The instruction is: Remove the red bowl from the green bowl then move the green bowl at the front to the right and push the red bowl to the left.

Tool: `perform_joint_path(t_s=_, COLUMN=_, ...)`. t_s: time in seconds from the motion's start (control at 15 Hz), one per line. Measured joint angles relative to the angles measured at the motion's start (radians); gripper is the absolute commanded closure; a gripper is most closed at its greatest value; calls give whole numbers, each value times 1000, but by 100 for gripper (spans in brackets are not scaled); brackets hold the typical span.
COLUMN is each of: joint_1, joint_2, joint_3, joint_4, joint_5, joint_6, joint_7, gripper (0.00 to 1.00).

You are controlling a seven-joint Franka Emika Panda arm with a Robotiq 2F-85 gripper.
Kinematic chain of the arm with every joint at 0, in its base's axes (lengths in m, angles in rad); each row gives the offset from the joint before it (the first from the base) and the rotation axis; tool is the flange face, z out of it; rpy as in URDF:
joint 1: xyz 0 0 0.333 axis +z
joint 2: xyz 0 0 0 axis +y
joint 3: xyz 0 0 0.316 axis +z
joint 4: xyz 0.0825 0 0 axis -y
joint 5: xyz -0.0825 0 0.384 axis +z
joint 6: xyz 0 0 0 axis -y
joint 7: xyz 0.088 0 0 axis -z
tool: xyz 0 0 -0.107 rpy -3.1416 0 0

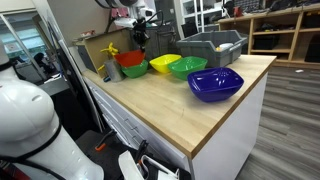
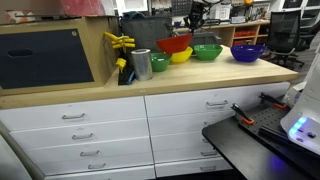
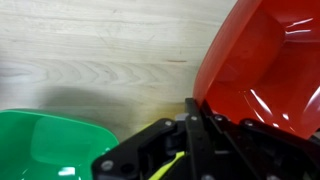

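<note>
The red bowl (image 3: 265, 60) hangs tilted in my gripper (image 3: 195, 108), which is shut on its rim. It is held a little above the wooden counter in both exterior views (image 1: 128, 58) (image 2: 174, 43). A green bowl (image 3: 45, 145) sits on the counter just below and beside it (image 1: 133, 72) (image 2: 159, 63). A second green bowl (image 1: 187, 67) (image 2: 207, 51) sits further along the row. The gripper (image 1: 138, 42) comes down from above onto the red bowl (image 2: 188, 30).
A yellow bowl (image 1: 163, 64) (image 2: 181, 56) sits between the two green bowls. A larger blue bowl (image 1: 215, 84) (image 2: 248, 51) ends the row. A grey bin (image 1: 212, 45) stands behind. A metal cup (image 2: 141, 64) and yellow clamps (image 2: 120, 42) stand beside the near green bowl.
</note>
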Motion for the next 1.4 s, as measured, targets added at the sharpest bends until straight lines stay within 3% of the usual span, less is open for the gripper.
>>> perform_joint_path(t_s=0.27, joint_1=-29, joint_2=-55, joint_3=-32, joint_4=-67, joint_5=-24, joint_6=-72, joint_7=-122, gripper=99)
perform_joint_path(t_s=0.67, joint_1=-76, joint_2=-121, joint_3=-87, joint_4=-189, joint_5=-126, joint_6=-71, joint_7=-245, gripper=99)
perform_joint_path(t_s=1.07, joint_1=-144, joint_2=-196, joint_3=-159, joint_4=-299, joint_5=-230, joint_6=-1, joint_7=-266, gripper=99)
perform_joint_path(t_s=1.4, joint_1=-181, joint_2=-239, joint_3=-207, joint_4=-387, joint_5=-229, joint_6=65, joint_7=-266, gripper=99)
